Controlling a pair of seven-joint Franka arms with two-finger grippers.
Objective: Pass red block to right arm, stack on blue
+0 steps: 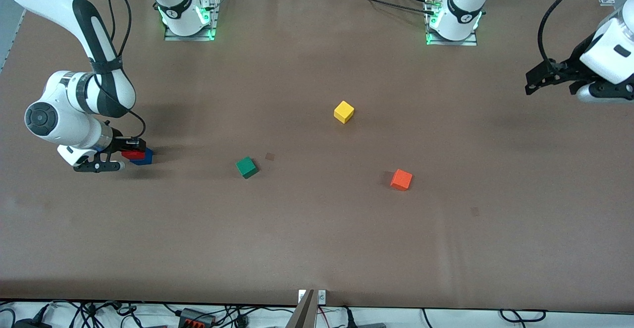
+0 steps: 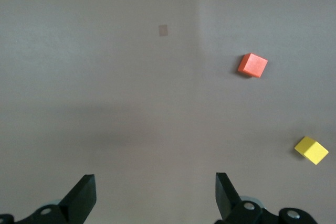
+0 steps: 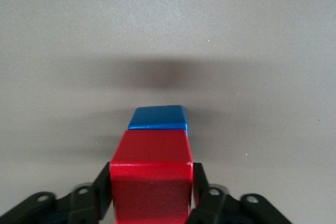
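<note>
right tool (image 1: 130,148): low over table, fingers flanking load | left tool (image 1: 544,81): raised, fingers spread wide, waiting

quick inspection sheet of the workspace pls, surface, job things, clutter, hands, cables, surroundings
surface: brown table, faint small marks
job's things: red block between the right hand's fingers, over the blue block; contact between the blocks unclear
clutter: green cube, yellow cube, orange cube, spread apart
hands: right hand around the red block; left hand open, waiting over bare table
cables: black cables by the arm bases
surroundings: metal frame parts and equipment beyond the table edges
</note>
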